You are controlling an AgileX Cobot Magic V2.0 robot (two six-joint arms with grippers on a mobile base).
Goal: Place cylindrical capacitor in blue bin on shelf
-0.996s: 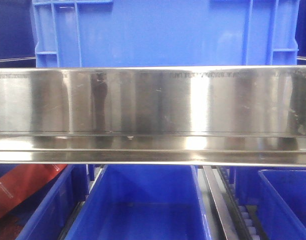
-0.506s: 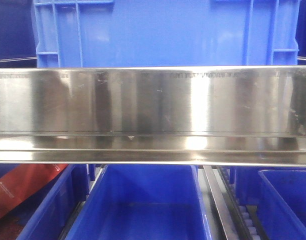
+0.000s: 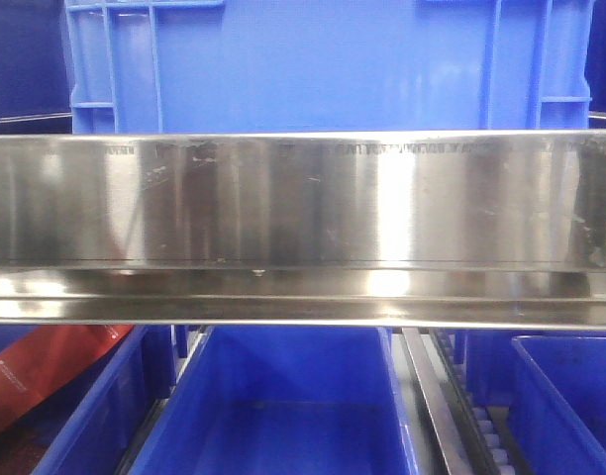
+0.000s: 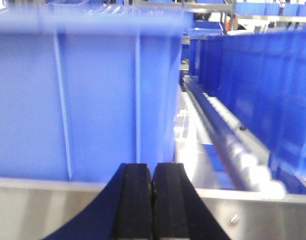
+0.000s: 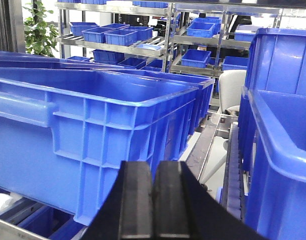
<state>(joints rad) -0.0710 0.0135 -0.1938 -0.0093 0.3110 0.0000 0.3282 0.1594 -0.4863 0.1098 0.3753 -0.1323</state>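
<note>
The cylindrical capacitor is out of view. The shelf's brushed steel front rail [image 3: 303, 228] runs across the front view, with a blue bin [image 3: 323, 64] standing above it and another blue bin [image 3: 283, 406] below. My left gripper [image 4: 152, 172] is shut with nothing between its black fingers, close in front of a blue bin wall [image 4: 83, 100] and above a steel rail [image 4: 38, 207]. My right gripper [image 5: 153, 172] is shut and empty too, in front of a large blue bin [image 5: 93, 125].
A red object [image 3: 41, 371] lies in the lower left bin. A roller track [image 3: 452, 396] separates the lower bins. More blue bins [image 4: 263, 85] stand to the right of the left gripper. A tall bin [image 5: 283, 150] flanks the right gripper; distant racks [image 5: 143, 30] hold more bins.
Only the dark reflections on the steel rail have shifted; bins and rail stay where they were.
</note>
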